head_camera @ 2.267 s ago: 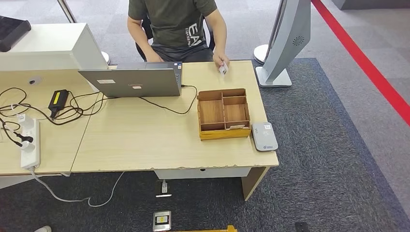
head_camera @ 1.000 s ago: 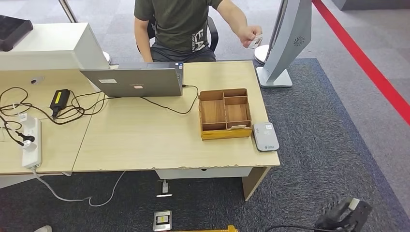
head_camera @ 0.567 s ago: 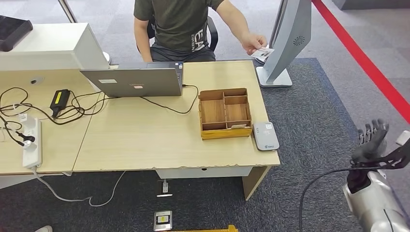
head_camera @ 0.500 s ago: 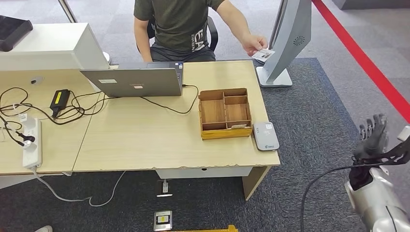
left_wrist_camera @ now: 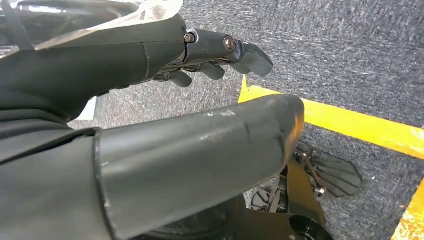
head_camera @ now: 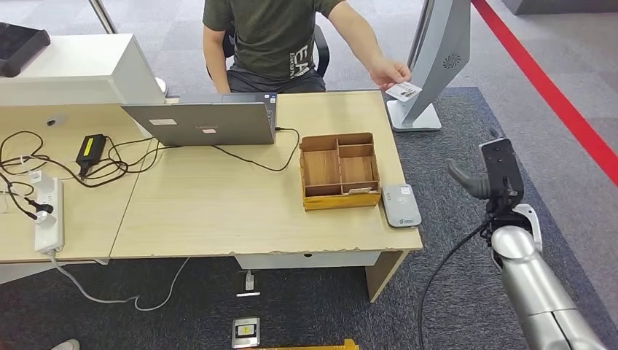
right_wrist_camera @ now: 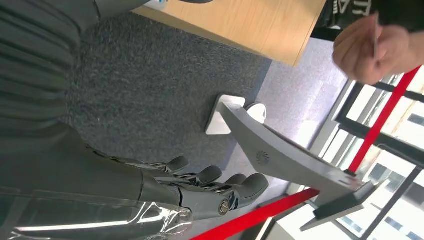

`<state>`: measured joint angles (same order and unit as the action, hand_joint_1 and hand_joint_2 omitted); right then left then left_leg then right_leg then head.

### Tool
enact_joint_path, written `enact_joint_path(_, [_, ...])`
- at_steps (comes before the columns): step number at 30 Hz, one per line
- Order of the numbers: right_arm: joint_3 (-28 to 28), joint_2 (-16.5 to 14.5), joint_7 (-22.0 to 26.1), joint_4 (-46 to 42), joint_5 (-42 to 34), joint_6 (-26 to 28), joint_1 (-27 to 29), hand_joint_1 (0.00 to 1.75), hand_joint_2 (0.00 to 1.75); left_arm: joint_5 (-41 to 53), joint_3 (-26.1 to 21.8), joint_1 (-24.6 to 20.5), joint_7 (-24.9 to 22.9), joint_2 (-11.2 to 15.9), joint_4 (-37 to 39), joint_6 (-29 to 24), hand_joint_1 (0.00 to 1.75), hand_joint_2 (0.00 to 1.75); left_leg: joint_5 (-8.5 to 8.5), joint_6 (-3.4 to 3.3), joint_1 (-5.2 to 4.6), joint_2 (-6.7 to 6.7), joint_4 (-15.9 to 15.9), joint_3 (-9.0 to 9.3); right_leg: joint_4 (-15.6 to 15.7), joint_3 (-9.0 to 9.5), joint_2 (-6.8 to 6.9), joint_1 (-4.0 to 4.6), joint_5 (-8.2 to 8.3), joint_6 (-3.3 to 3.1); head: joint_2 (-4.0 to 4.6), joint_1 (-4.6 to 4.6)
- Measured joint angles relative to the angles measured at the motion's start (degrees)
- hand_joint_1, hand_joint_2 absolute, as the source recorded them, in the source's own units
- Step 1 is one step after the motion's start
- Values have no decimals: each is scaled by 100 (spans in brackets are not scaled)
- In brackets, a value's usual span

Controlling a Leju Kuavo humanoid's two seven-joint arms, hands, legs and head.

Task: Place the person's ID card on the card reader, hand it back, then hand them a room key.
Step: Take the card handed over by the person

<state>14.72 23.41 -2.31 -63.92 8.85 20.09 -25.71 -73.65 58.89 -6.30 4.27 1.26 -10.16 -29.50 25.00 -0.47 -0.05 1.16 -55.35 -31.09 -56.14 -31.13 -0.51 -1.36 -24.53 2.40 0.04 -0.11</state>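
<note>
Carpet lies between the empty, spread right hand (head_camera: 484, 175) and the person's ID card (head_camera: 403, 91).

right arm (head_camera: 536, 288): silver, smooth tubular shell with a rounded joint and a white collar at the wrist. black cable (head_camera: 444, 262) loops off the wrist. right hand (head_camera: 490, 177): black flat back plate, dark grey thumb, dark fingers (right_wrist_camera: 235, 185) with rounded tips; small silver screw at the knuckle, clear plastic film over the grey ribbed cover. left hand (left_wrist_camera: 165, 100): thick grey scuffed thumb, darker fingers (left_wrist_camera: 250, 56), two silver screws, the same clear film.
</note>
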Motion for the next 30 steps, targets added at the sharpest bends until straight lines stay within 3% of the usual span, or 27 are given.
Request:
enact_joint_path(8, [776, -232, -924, -303, 2330, 277, -434, 0, 175, 104, 121, -7, -197, -5, 0, -3, 0, 0, 0, 0, 4, -1, -1, -2, 1, -2, 0, -1, 0, 0, 0, -1])
enact_joint_path(9, [854, -259, -1016, -298, 2513, 287, -496, 0, 131, 108, 133, -8, -223, -7, 0, -8, 0, 0, 0, 0, 4, -1, -1, -3, 1, -3, 0, -1, 0, 0, 0, -1])
enact_joint_path(12, [1085, -342, -1228, -248, 2921, 317, -705, 0, 131, 112, 173, -11, -267, -11, 0, -27, 0, 0, 0, 0, 4, -1, -2, -3, 1, -5, 0, -1, 0, 0, 0, -1])
enact_joint_path(13, [1154, -371, -1286, -218, 3029, 332, -770, 0, 175, 110, 184, -13, -286, -13, 0, -31, 0, 0, 0, 0, 4, -1, -2, -3, 1, -5, 0, 0, 0, 0, 0, -1])
enact_joint_path(20, [1531, -537, -1620, 54, 3629, 528, -1086, 0, 175, 91, 220, -13, -319, -20, 0, -32, 0, 0, 0, 0, 4, -1, -1, -4, 1, -7, 0, 1, 0, 0, 0, -1])
enact_joint_path(21, [1570, -555, -1642, 101, 3669, 547, -1113, 0, 131, 89, 224, -13, -320, -21, 0, -32, 0, 0, 0, 0, 4, -1, -1, -4, 1, -7, 0, 1, 0, 0, 0, 0])
enact_joint_path(24, [1671, -599, -1674, 229, 3739, 577, -1176, 0, 131, 91, 231, -12, -322, -23, 0, -28, 0, 0, 0, 0, 4, -1, -2, -4, 1, -7, 0, 1, 0, 0, 0, 0])
enact_joint_path(25, [1696, -609, -1676, 264, 3751, 583, -1193, 0, 175, 96, 232, -12, -322, -23, 0, -25, 0, 0, 0, 0, 4, -1, -2, -4, 2, -7, 0, 1, 0, 0, 0, 0])
enact_joint_path(27, [1744, -619, -1686, 331, 3782, 594, -1222, 0, 175, 107, 236, -12, -320, -23, 0, -18, 0, 0, 0, 0, 4, -1, -2, -4, 2, -7, 0, 1, 0, 0, 0, -1])
enact_joint_path(28, [1767, -620, -1699, 362, 3803, 598, -1234, 7, 175, 111, 238, -11, -319, -23, 0, -15, 0, 0, 0, 0, 4, -1, -2, -4, 2, -7, 0, 1, 0, 0, 0, -1])
enact_joint_path(29, [1788, -620, -1715, 390, 3826, 604, -1244, 38, 175, 114, 239, -11, -319, -23, 0, -11, 0, 0, 0, 0, 4, -1, -2, -4, 2, -7, 0, 1, 0, 0, 0, -1])
enact_joint_path(30, [1807, -620, -1730, 413, 3848, 613, -1251, 81, 175, 118, 241, -11, -318, -23, 0, -8, 0, 0, 0, 0, 4, -1, -2, -4, 3, -7, 0, 1, 0, 0, 0, -1])
